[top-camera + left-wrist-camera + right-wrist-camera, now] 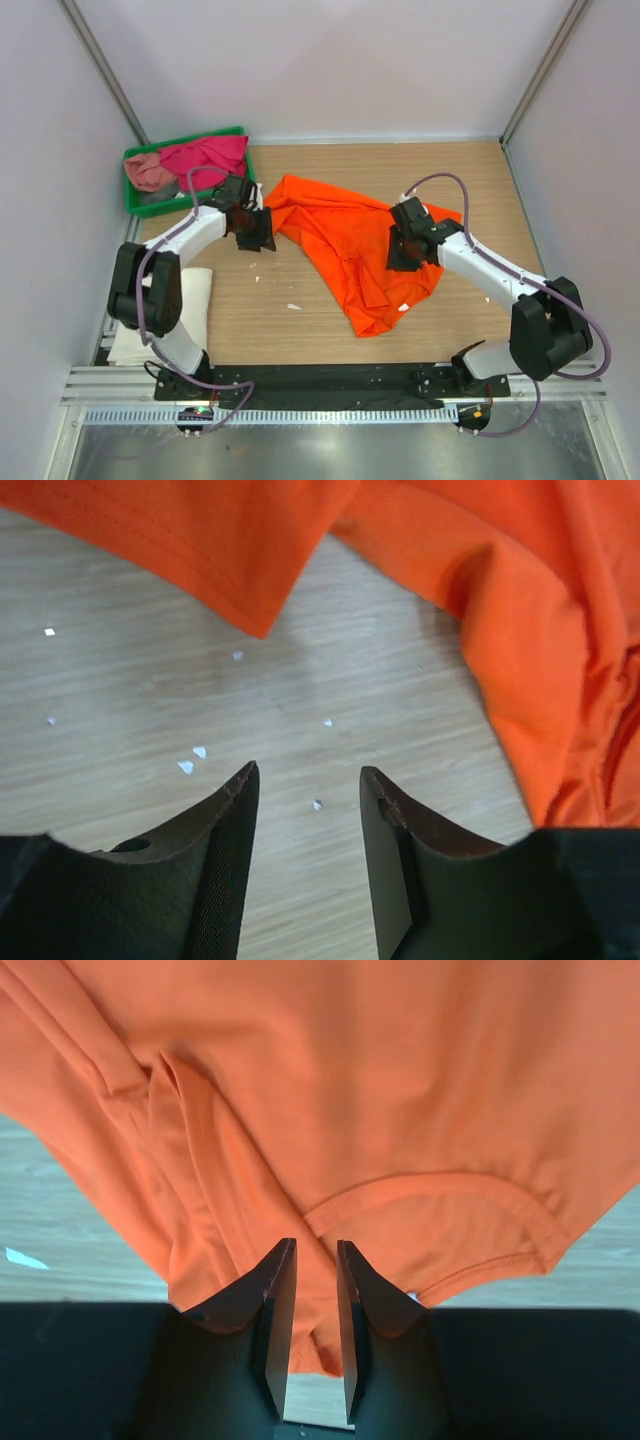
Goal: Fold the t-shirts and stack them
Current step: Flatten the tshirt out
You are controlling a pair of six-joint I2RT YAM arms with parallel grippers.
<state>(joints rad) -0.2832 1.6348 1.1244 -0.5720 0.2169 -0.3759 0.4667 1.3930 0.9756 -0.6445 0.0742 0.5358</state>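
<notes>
The bright orange t-shirt (pixel 340 245) lies crumpled and spread across the middle of the table. My left gripper (pixel 260 233) hovers at its left edge. In the left wrist view the left gripper (pixel 305 770) is open over bare wood, with the orange t-shirt (pixel 520 610) ahead and to the right. My right gripper (pixel 405 250) is over the shirt's right part. In the right wrist view the right gripper (pixel 316 1243) has its jaws a narrow gap apart, just above the orange t-shirt (pixel 350 1080) near a hemmed edge. A white t-shirt (pixel 195 300) lies folded at the left.
A green tray (pixel 185 138) at the back left holds a magenta t-shirt (pixel 212 155) and a dusty pink one (pixel 148 172). Small white scraps (pixel 192 759) dot the wood. Frame posts and white walls close in the table.
</notes>
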